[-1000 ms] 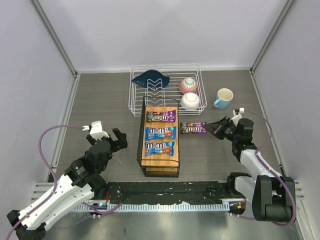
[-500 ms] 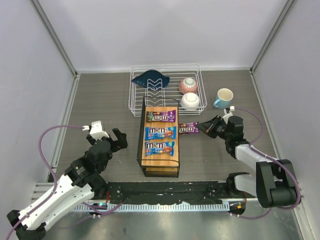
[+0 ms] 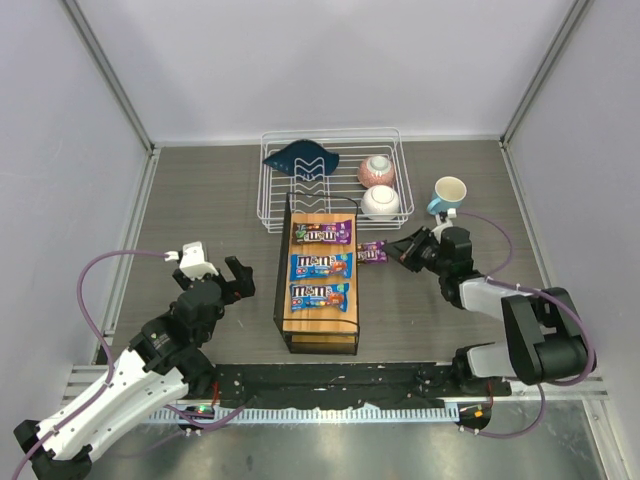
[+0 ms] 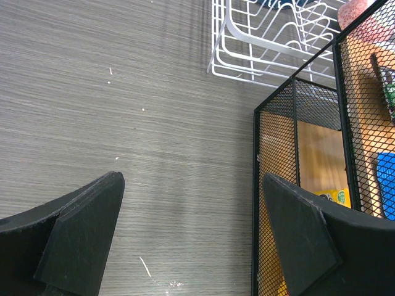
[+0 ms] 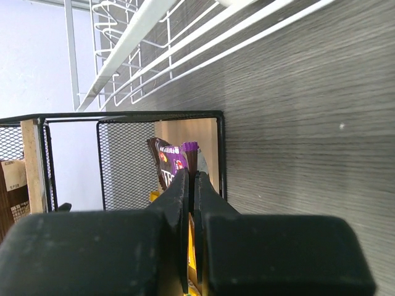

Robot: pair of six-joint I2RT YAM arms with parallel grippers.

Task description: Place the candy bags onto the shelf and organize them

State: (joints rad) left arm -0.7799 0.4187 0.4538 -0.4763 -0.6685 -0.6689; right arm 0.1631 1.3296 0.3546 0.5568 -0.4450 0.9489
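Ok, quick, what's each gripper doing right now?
Left gripper: open, empty.
Right gripper: shut on a purple candy bag.

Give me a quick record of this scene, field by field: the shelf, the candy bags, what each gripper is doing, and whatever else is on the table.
shelf: black frame, wooden top, mid-table
on shelf top: purple bag farthest, two blue bags nearer, in a column
right gripper: shut on a second purple bag, by the shelf's right side
left gripper: open, empty, left of the shelf
elsewhere: dish rack holding two bowls; blue mug
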